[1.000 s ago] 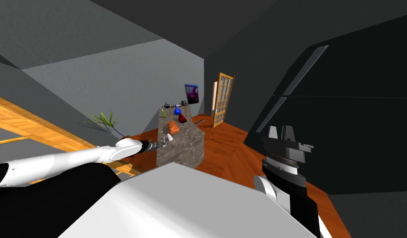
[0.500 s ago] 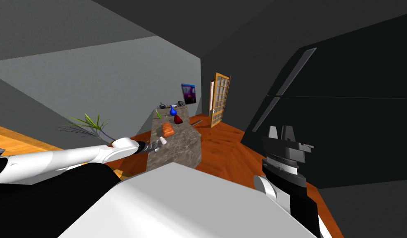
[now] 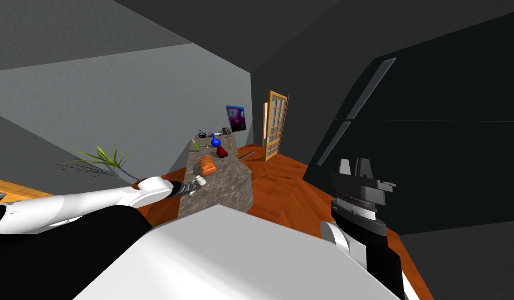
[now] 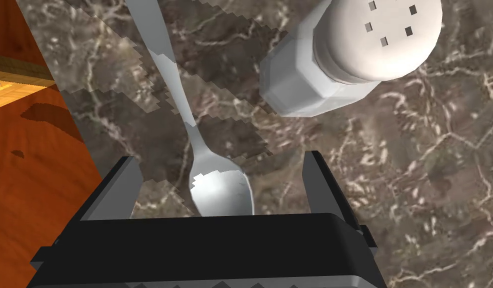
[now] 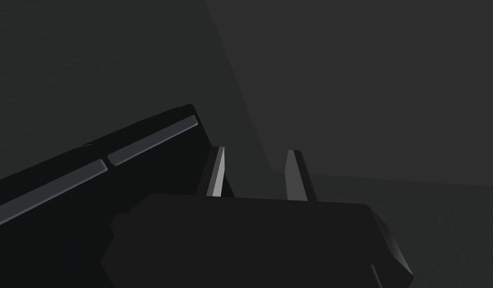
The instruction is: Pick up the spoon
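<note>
A silver spoon (image 4: 218, 185) lies flat on a brown marbled counter (image 4: 415, 165), its handle pointing away from my hand. My left gripper (image 4: 220, 157) is open just above it, one finger on each side of the bowl, which partly hides behind the gripper's dark body. A white shaker (image 4: 350, 50) lies beside the handle, just beyond one fingertip. In the head view my left gripper (image 3: 191, 188) is at the near end of the counter (image 3: 224, 182), next to the shaker (image 3: 200, 180). My right gripper (image 3: 355, 166) is held up at my right, fingers narrowly apart and empty.
Farther along the counter sit an orange loaf-like thing (image 3: 207, 165), a red vase (image 3: 221, 151), a blue vase (image 3: 215, 140) and small items. A plant (image 3: 102, 159) stands left of my arm. A tall dark cabinet (image 3: 433, 156) stands on the right, and a wooden glazed door (image 3: 276, 125) is beyond.
The whole head view has shifted, so I have moved; the counter now sits further left. My left gripper has stayed at the counter's near end by the shaker. The right arm is unchanged.
</note>
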